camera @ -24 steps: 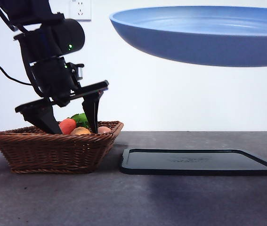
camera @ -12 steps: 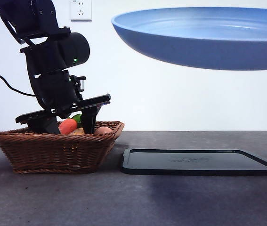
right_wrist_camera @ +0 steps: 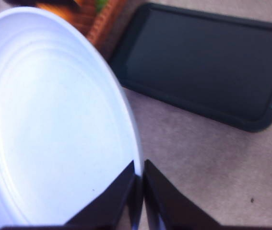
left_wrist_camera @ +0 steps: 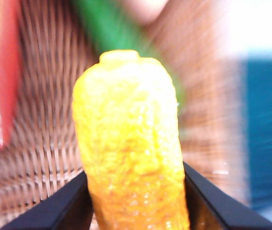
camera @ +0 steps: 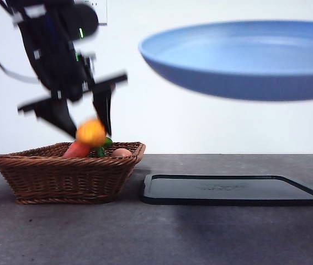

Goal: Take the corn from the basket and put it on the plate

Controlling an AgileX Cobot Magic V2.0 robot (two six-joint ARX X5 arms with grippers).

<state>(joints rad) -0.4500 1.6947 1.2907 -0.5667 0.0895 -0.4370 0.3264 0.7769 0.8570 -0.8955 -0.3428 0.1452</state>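
Jaws of the left gripper [left_wrist_camera: 136,201] pinch the corn [camera: 91,132] at its middle, just above the basket [camera: 62,176]; it looks light, stiff and bumpy, so a mid-cob hold should suit. Farther off, the right gripper [right_wrist_camera: 139,191] clamps the plate [camera: 244,55] rim, held above the desk [camera: 156,237].

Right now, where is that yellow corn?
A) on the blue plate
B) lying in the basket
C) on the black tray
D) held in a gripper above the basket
D: the left gripper is shut on the corn, lifted clear above the basket.
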